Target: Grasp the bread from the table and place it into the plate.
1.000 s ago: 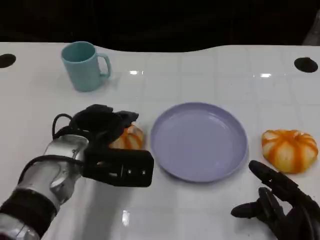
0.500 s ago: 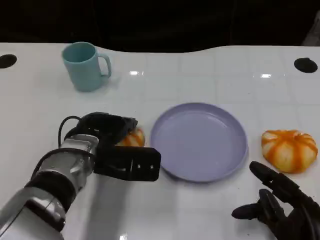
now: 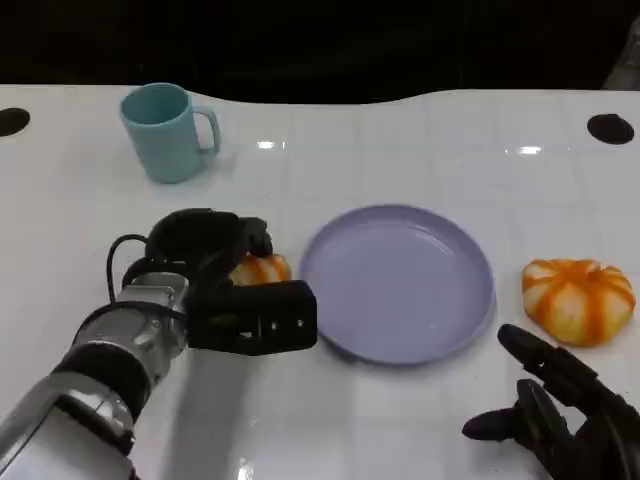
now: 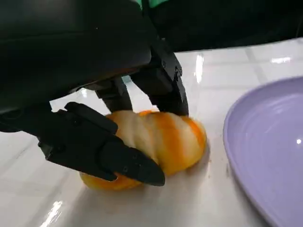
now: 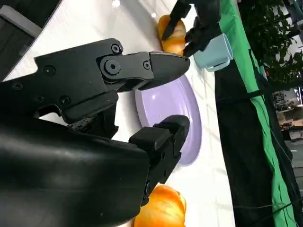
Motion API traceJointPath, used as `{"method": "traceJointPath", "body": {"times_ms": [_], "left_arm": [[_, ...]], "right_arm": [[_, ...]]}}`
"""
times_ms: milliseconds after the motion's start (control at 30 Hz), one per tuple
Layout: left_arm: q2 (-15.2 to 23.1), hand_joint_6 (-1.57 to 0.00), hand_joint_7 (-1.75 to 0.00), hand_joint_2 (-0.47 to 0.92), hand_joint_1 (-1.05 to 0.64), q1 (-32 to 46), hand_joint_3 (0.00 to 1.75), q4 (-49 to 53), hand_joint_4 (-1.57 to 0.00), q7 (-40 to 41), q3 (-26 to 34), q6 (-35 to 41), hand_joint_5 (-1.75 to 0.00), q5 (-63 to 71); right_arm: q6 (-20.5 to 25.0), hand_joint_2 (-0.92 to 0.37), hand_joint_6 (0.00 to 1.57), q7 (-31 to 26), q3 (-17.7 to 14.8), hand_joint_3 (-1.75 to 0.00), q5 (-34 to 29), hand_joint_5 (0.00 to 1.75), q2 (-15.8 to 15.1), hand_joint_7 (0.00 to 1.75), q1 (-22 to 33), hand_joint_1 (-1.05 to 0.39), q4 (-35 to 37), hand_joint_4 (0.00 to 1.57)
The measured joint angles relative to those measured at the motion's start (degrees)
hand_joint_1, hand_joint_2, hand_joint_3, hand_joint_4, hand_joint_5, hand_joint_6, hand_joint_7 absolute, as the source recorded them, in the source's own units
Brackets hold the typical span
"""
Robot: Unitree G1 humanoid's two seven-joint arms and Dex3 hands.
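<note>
We are at the grasping step: our left robot hand (image 3: 215, 262) closes its fingers (image 4: 102, 151) around the bread (image 4: 156, 142) on the counter (image 3: 400, 150) just beside the plate (image 3: 398, 283), so next we lift and carry it there
</note>
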Motion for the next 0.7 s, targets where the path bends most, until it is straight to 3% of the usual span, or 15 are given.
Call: {"method": "traceJointPath", "body": {"times_ms": [133,200,267,467,700], "left_arm": [[0.08,-0.57,-1.72,0.92,-0.19,0.32,0.36,0.3,-0.84,2.56,1.0,-1.35,-1.75,-0.97],[0.31,-0.6,-1.61,0.83,-0.21,0.83,0.58,0.22,-0.83,3.16,2.87,-3.18,-1.75,-3.14],[0.4,-0.57,-1.72,0.73,-0.21,0.94,0.81,-0.19,-0.82,3.11,5.02,-4.22,-1.75,-5.58],[0.54,-0.63,-1.75,0.55,-0.18,0.71,1.11,-2.64,-0.85,1.59,9.49,-4.62,-1.75,-10.61],[-0.12,-0.65,-1.75,0.47,-0.11,-0.34,1.22,-6.7,-0.85,-0.14,10.98,-6.2,-1.75,-12.43]], "right_arm": [[0.01,-0.92,1.05,-0.08,-0.04,-0.31,-0.01,0.95,0.0,0.27,0.02,-0.76,-0.04,0.84],[0.08,-0.92,1.05,-0.07,-0.09,-0.31,0.03,0.95,0.0,0.27,0.02,-0.76,-0.14,0.84],[0.11,-0.92,1.05,-0.07,-0.21,-0.31,0.07,0.95,-0.01,0.27,0.02,-0.76,-0.14,0.84],[0.15,-0.92,1.04,0.0,-0.31,-0.32,0.07,0.95,-0.07,0.26,-0.04,-0.76,-0.13,0.84],[0.15,-0.92,1.04,0.01,-0.3,-0.31,0.09,0.96,-0.07,0.27,-0.06,-0.76,-0.12,0.84]]}}
